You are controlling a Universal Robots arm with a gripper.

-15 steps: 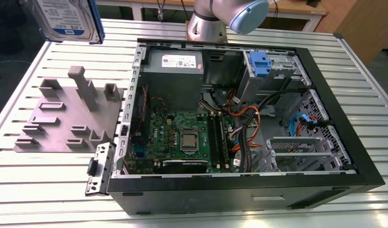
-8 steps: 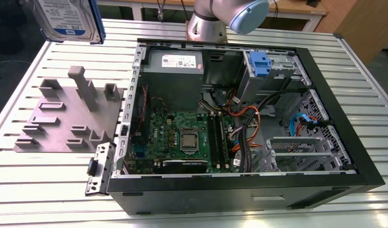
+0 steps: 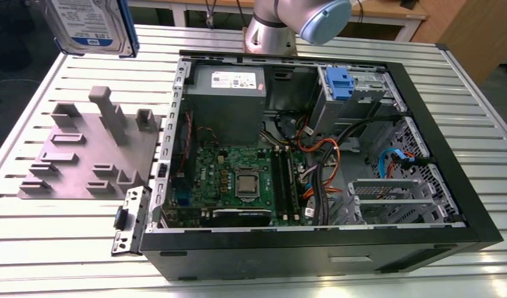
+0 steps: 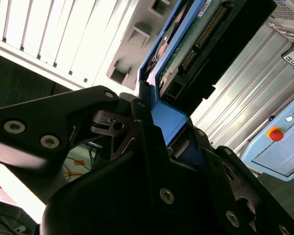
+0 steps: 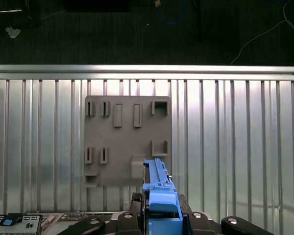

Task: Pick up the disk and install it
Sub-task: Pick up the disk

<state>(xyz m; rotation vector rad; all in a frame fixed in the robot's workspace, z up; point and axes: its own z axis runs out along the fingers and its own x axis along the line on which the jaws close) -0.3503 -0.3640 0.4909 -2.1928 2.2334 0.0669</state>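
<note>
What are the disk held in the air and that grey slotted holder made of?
The disk: grey body looks like metal, with a glossy paper label, in a smooth blue frame, likely plastic. The holder: uniform matte grey, probably plastic, though painted metal is possible.

bright, even light; glare bleaches the slatted table [image 4: 39,29] in the second wrist view, computer case [image 3: 303,245] interior shadowed.

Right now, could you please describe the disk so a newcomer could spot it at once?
From the open computer case, look to the exterior view's left for the grey fixture plate. Above it, the end effector clamps the disk: a white-and-blue-labelled drive in a blue frame, unlike the case's bare blue bracket.
</note>
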